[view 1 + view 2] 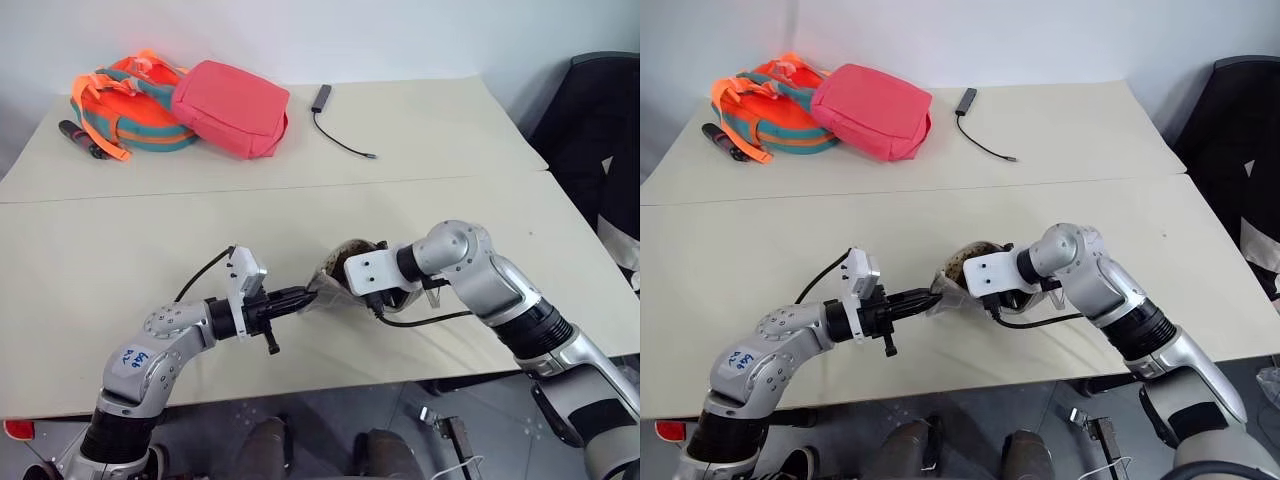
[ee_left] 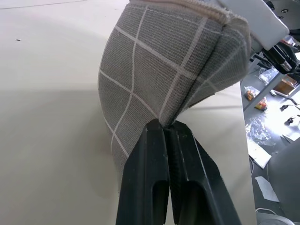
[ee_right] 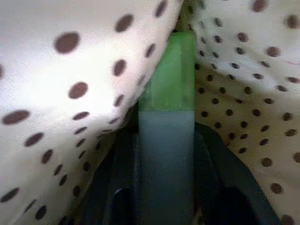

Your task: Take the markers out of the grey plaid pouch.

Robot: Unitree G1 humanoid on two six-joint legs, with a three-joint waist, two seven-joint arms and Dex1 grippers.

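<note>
Left gripper (image 2: 169,140) clamps the grey plaid fabric pouch (image 2: 164,65) steady; right gripper (image 3: 164,187), inside the dotted lining, grips a green-and-grey marker (image 3: 166,122) — withdraw straight

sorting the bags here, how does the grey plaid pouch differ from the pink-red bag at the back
The grey plaid pouch is small, grey with white grid lines, open and pinched by the left end effector; the pink-red bag is bigger, plain and lies untouched. The pouch is in the near half of the table, the bag far back. Both are fabric.
</note>
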